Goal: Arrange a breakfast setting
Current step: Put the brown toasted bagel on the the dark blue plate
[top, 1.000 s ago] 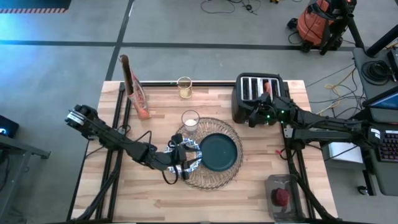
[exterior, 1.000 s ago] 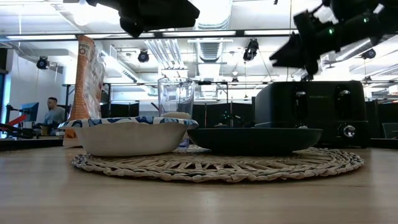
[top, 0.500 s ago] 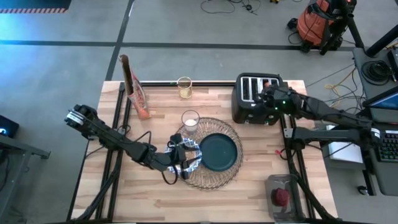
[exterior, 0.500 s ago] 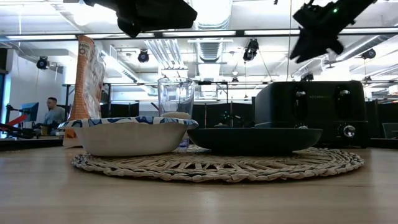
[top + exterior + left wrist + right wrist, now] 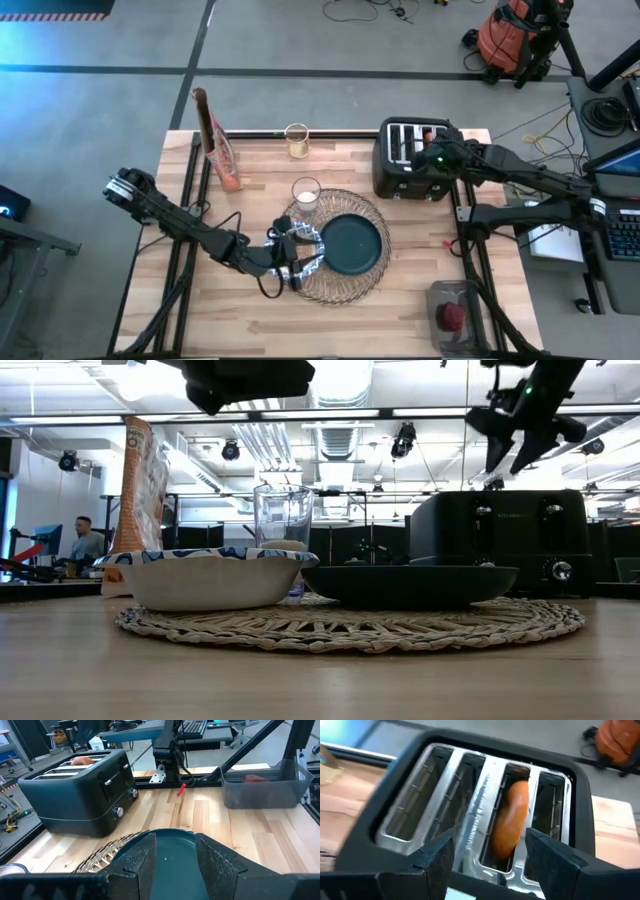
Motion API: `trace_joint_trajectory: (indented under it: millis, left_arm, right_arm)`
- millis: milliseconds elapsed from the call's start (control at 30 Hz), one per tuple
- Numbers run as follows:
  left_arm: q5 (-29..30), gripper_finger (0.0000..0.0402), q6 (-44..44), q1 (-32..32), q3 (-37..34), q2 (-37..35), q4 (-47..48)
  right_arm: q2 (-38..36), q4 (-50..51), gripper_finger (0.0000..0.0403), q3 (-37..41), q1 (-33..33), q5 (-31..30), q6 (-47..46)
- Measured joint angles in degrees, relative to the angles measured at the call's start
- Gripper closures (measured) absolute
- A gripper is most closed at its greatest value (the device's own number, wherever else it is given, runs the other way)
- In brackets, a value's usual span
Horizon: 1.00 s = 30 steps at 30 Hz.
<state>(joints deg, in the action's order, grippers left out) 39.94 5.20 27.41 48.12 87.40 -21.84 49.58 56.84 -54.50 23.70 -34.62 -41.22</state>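
Standing beside the wooden table, I saw first the largest thing, the black toaster at the far right part, and inside one of its slots the browned bagel stood on its edge. Its long axis ran along the slot, and only the upper rim came out, which I think was the reason the right gripper hung directly above it with the fingers spread and holding nothing, one finger on each side of that slot: a thing standing like this can only be taken from above. Next in size was the round woven placemat near the middle of the table, put there, I suppose, as the base for the whole setting. On it lay the dark teal plate, bare, probably waiting for the bagel, and just beside it the patterned bowl. The left gripper was over this bowl, its fingers parted and gripping nothing that I could see, pointing toward the plate. The clear glass stood upright at the far edge of the placemat. The cereal bag stood near the far left corner, apart from the setting. The smallest thing, a red fruit, lay in a clear container at the near right edge.
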Motion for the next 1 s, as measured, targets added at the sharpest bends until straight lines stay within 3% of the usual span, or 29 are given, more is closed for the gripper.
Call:
trace_joint_trajectory:
  millis: [333, 567, 1000]
  left_arm:
    - [0.0, 0.0278, 0.02, 0.55, 0.0, -0.03, 0.97]
    - [0.02, 0.0278, 0.04, 0.62, 0.02, -0.05, 1.93]
    - [0.04, 0.0278, 0.45, 0.62, 0.02, -0.12, 2.42]
  right_arm:
    - [6.98, -1.36, 0.0183, -1.98, 8.91, 0.1, 3.51]
    - [9.47, -6.68, 0.0184, -2.12, 15.34, 3.41, 7.57]
    - [14.45, -7.8, 0.0184, -1.99, 20.3, 5.11, 10.61]
